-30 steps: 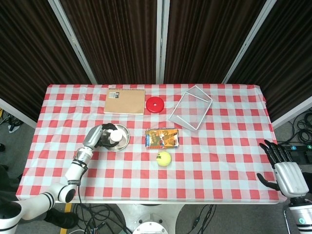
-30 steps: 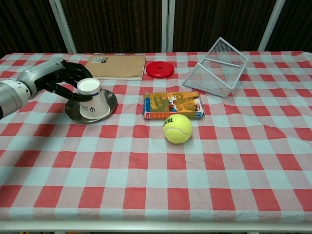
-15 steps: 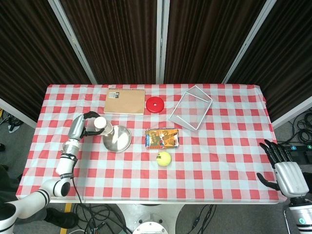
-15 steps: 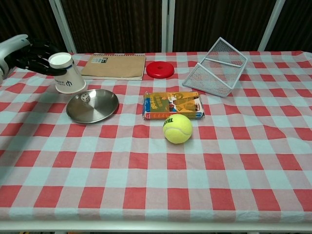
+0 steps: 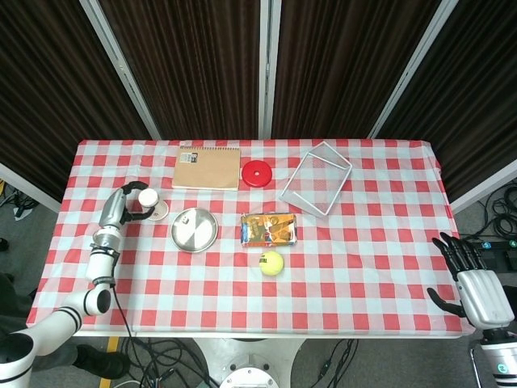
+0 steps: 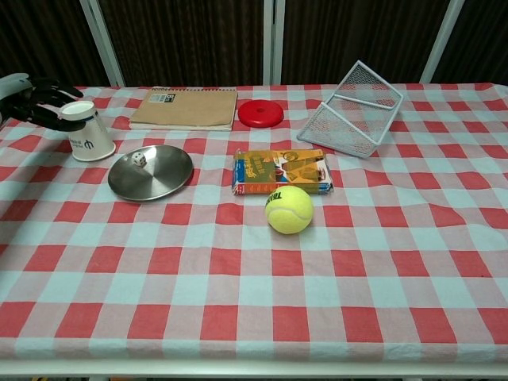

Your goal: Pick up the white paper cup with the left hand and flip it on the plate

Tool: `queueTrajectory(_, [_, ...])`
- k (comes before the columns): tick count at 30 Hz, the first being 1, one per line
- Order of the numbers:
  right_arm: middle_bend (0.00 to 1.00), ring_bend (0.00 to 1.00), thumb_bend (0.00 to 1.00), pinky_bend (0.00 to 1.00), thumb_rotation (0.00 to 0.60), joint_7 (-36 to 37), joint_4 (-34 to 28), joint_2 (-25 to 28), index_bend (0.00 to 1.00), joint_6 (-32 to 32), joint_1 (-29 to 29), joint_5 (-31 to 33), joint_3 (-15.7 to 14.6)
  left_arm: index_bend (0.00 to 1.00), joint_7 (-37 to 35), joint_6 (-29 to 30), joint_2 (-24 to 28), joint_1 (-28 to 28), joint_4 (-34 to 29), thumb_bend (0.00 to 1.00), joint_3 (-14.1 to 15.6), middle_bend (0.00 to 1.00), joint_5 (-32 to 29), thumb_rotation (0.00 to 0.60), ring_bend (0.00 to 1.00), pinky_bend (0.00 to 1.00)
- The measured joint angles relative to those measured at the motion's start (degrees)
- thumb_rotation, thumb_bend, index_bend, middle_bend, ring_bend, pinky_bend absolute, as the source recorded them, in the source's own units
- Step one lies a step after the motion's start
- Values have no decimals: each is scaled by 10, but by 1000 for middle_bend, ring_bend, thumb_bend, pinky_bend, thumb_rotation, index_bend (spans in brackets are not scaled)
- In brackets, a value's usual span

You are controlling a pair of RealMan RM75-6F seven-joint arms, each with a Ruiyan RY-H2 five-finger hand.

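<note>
The cup (image 6: 88, 131) stands upside down on the cloth, the left hand's fingers open around it, just left of the plate (image 6: 171, 176). The right hand (image 5: 471, 279) is spread, holding nothing.

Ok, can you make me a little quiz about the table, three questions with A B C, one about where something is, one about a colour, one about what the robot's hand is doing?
1. Where is the white paper cup?
A. on the tablecloth beside the metal plate
B. inside the wire basket
C. on top of the notebook

2. What colour is the round disc next to the notebook?
A. blue
B. red
C. green

3. What is the left hand doing?
A. lying flat on the snack packet
B. squeezing the tennis ball
C. letting go of the cup at its narrow top end

Answers:
1. A, the cup stands wide end down on the checks, left of the metal plate.
2. B, the disc is plainly red.
3. C, its dark fingers stand open round the cup's upper end.
</note>
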Motion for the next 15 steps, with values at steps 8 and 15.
queueTrajectory(8, [14,0,185,0,600,10,7,3,0,5,-6,7,1,101,0,122,73,60,-92,218,19,126,45,600,59,75])
queueTrajectory(15, [8,0,176,0,600,34,26,-4,0,1,-7,12,0,128,115,205,163,149,-184,206,73,127,72,600,60,65])
